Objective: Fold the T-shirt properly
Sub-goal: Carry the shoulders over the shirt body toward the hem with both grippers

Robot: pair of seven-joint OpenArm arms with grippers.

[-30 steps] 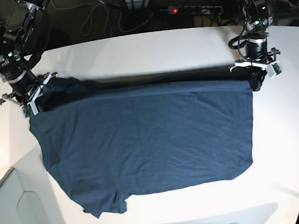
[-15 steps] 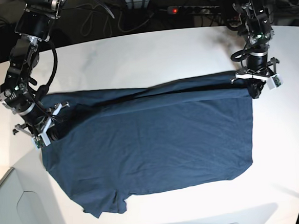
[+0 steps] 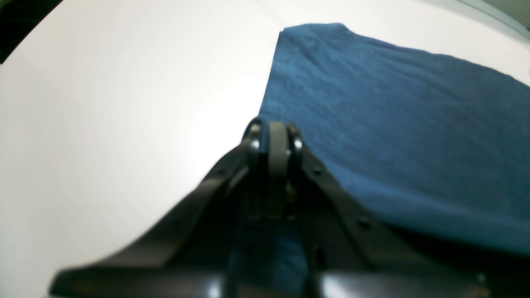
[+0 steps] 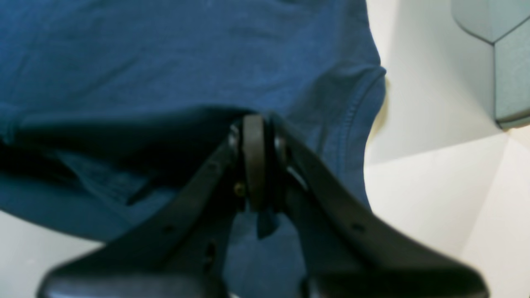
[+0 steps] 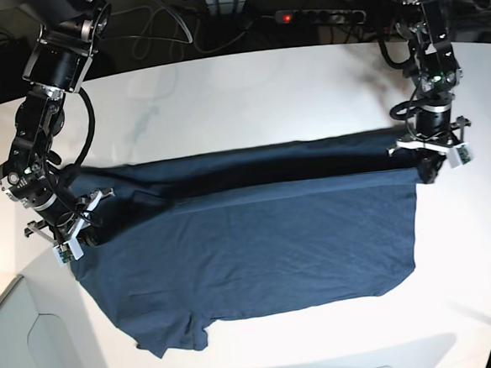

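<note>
The T-shirt (image 5: 259, 250) lies spread on the white table (image 5: 247, 91). The left gripper (image 5: 431, 171) and right gripper (image 5: 71, 238) each pinch a far corner — 1 lengthwise fold partway over, later folds remaining.

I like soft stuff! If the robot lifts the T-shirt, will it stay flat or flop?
Probably flop: the T-shirt sags between the two shut tools. It looks light, since thin tips hold it. Wrinkles suggest it drapes easily.
</note>
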